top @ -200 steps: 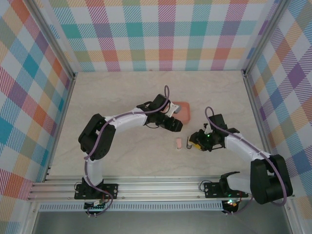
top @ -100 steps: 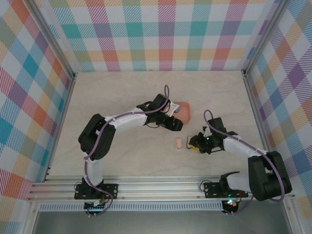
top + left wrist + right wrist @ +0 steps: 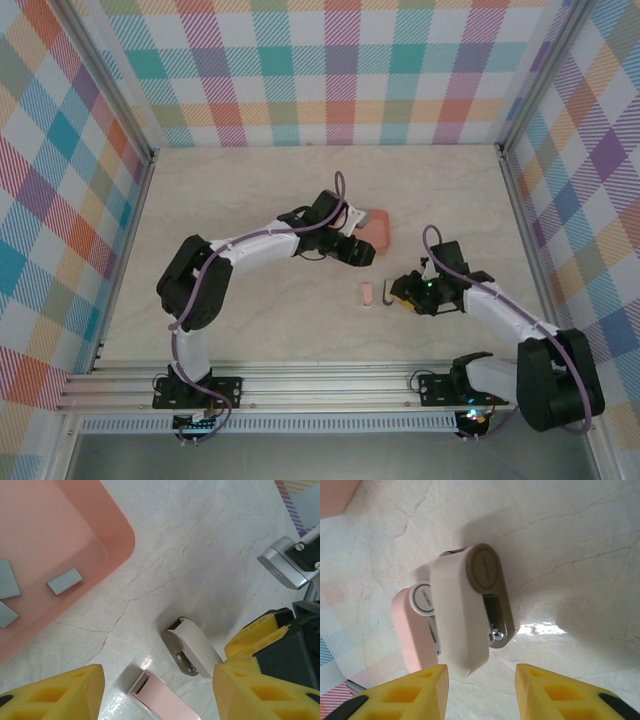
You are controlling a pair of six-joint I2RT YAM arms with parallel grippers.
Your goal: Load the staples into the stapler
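Two staplers lie on the table, a cream and brown one [image 3: 462,620] beside a pink one [image 3: 412,635]. My right gripper [image 3: 480,695] is open, and the cream stapler's end sits just ahead of its yellow fingers [image 3: 405,695]. In the top view the right gripper [image 3: 397,292] is at the staplers' right side. My left gripper [image 3: 157,695] hangs open above the staplers [image 3: 197,647], empty, near the tray's front edge [image 3: 365,255]. Three grey staples [image 3: 64,581] lie in the coral-pink tray [image 3: 115,535].
The pink tray [image 3: 378,225] sits just behind the staplers, mid-table. Checked walls enclose the table on three sides. The right gripper's yellow finger and black body [image 3: 295,645] crowd the right of the left wrist view, close to the left gripper.
The right gripper has edged slightly right, away from the staplers. The left gripper has shifted a little toward the tray. The staplers have not moved.
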